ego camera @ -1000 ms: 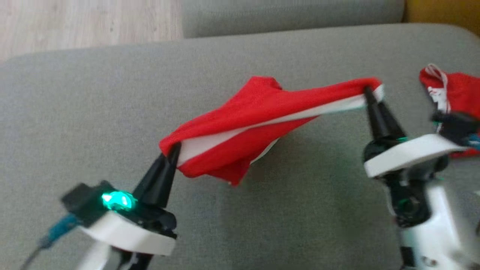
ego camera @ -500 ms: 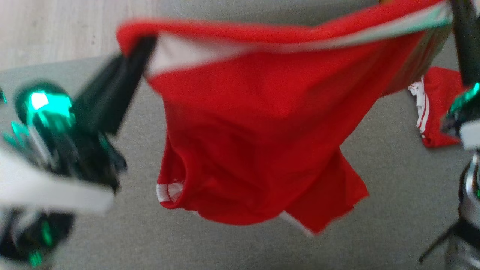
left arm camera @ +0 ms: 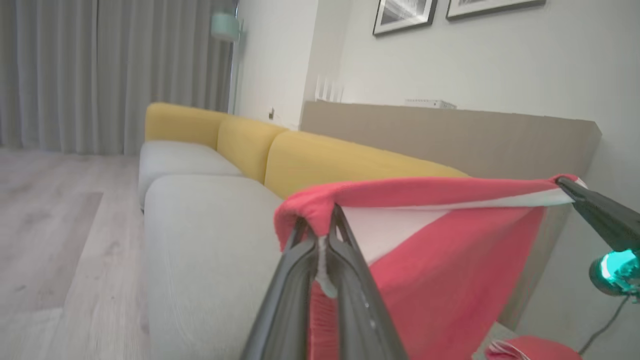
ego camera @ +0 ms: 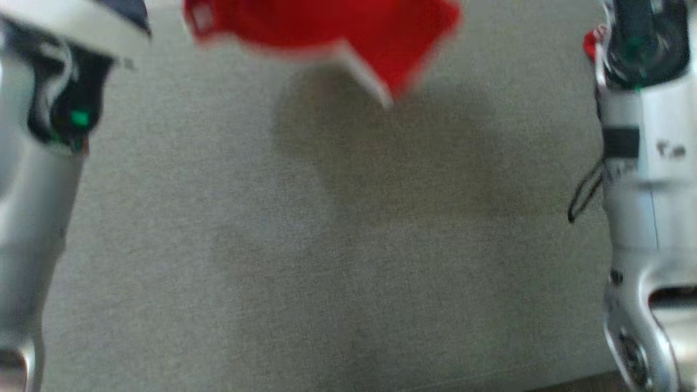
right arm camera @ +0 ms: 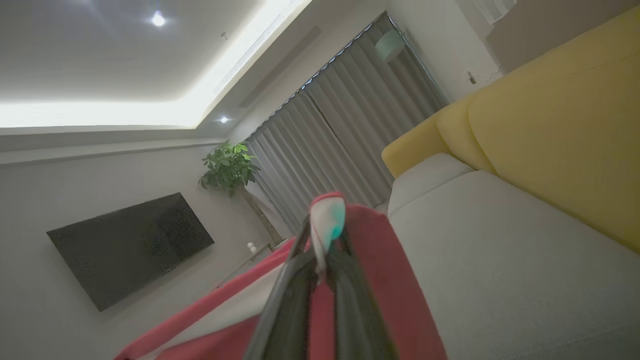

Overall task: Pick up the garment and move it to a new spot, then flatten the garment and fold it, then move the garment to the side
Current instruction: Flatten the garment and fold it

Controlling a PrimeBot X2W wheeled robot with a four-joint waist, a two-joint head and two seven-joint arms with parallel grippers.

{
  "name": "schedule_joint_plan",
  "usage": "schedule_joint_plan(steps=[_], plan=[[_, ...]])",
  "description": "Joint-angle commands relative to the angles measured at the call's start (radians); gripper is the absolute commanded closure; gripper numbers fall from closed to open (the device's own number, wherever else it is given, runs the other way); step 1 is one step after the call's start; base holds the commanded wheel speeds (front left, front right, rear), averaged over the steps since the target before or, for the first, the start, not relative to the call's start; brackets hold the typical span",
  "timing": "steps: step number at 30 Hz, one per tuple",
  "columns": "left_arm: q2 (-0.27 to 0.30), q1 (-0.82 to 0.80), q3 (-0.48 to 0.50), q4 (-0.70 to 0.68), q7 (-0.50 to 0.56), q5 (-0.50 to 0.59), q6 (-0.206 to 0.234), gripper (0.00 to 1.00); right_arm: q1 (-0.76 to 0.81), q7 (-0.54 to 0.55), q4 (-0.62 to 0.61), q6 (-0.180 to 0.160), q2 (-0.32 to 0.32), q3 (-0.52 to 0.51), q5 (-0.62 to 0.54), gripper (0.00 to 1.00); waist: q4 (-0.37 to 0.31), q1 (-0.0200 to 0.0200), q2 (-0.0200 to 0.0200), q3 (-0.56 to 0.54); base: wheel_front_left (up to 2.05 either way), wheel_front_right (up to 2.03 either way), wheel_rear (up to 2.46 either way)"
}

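Grey woven sofa seat [ego camera: 326, 261] spreads beneath us in the blurred head view, with our left forearm [ego camera: 30, 218] and right forearm [ego camera: 648, 179] rising at either side and the red garment [ego camera: 326, 27] hanging above the cushion at the top edge. From the left wrist we see a living room: wood floor [left arm camera: 50, 235], grey curtains [left arm camera: 100, 75], yellow backrests [left arm camera: 325, 160] behind the grey seats, a beige ledge [left arm camera: 450, 135] and framed pictures [left arm camera: 405, 15] on the pale wall. Our left gripper [left arm camera: 322, 225] is clamped on one end of the garment's white-trimmed hem and our right gripper [left arm camera: 567, 185] pinches the other end, the cloth stretched between them and draping down; a second red cloth [left arm camera: 530, 347] lies on the seat below. From the right wrist, closed fingers [right arm camera: 287, 300] bite the same hem, with a wall-mounted television [right arm camera: 130, 245], a potted plant [right arm camera: 227, 167] and ceiling lights [right arm camera: 158, 19] beyond.
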Motion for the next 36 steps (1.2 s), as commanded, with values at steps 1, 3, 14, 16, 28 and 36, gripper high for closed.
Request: schedule_joint_plan(steps=[1,3,14,16,28,36], plan=[[0.036,-0.097,0.047,0.027,-0.049,0.032,-0.004,1.0,-0.067,-0.063,0.021,0.007,0.004,0.027,0.032,1.0,-0.017,-0.0004,0.0,0.042,0.0,0.0,0.0],[0.013,-0.123,0.028,0.094,-0.1,0.053,-0.017,1.0,-0.094,-0.124,0.102,0.007,0.004,0.078,0.075,1.0,-0.021,-0.0004,0.0,0.066,0.0,0.0,0.0],[-0.002,0.244,-0.119,0.178,-0.176,-0.078,-0.048,1.0,0.208,-0.301,0.293,0.007,0.004,0.31,0.065,1.0,-0.023,-0.0004,0.0,0.106,0.0,0.0,0.0],[0.015,0.346,-0.155,0.128,-0.19,-0.102,-0.048,1.0,0.281,-0.311,0.281,0.007,0.004,0.307,0.026,1.0,-0.023,-0.0004,0.0,0.098,0.0,0.0,0.0],[0.067,0.867,-0.216,-0.221,-0.289,-0.18,0.048,1.0,0.833,-0.152,-0.146,0.007,-0.073,0.056,-0.116,1.0,0.007,-0.0004,0.0,-0.025,0.0,0.0,0.0],[0.046,1.095,-0.231,-0.449,-0.344,-0.238,0.134,1.0,1.236,0.128,-0.687,0.007,-0.01,-0.171,-0.19,1.0,0.025,-0.0004,0.0,-0.04,0.0,0.0,0.0]])
